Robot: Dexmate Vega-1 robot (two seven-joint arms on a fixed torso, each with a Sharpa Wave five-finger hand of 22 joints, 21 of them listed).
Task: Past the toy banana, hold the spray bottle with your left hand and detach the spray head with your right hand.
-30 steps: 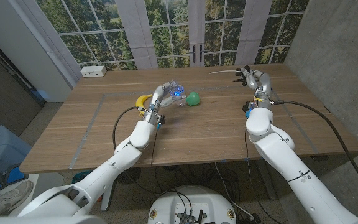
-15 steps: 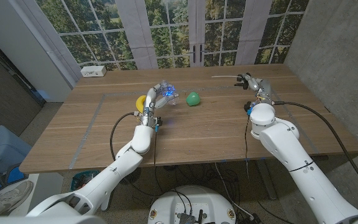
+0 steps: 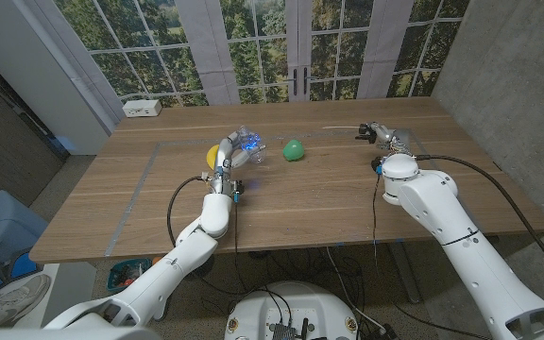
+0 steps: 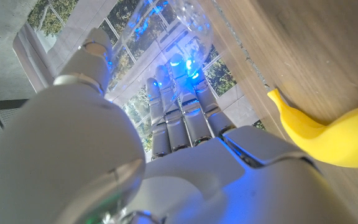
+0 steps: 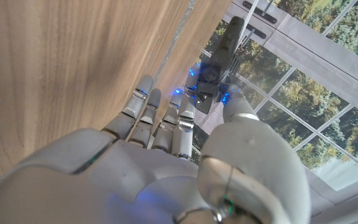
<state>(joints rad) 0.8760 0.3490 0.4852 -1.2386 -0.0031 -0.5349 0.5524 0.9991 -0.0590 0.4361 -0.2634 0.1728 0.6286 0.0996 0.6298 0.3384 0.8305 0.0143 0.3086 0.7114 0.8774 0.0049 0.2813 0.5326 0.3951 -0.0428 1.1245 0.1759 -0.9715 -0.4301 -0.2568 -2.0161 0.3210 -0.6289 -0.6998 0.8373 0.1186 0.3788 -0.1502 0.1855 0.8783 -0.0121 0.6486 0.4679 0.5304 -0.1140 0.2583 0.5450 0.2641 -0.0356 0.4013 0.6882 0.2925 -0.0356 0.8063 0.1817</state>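
Gripping the clear bottle (image 3: 250, 142) in the left hand (image 3: 234, 151), raised just past the banana (image 3: 212, 154); pinching the detached spray head (image 3: 365, 130) in the right hand (image 3: 382, 135), well apart, tube (image 3: 338, 129) trailing. Green ball (image 3: 294, 150) between.

Bare surface (image 3: 329, 194) spans the frame's centre and lower half. Obstacles cluster upper centre: toy banana (image 3: 214, 152) and green ball (image 3: 294, 150). White box (image 3: 143, 108) occupies upper left.
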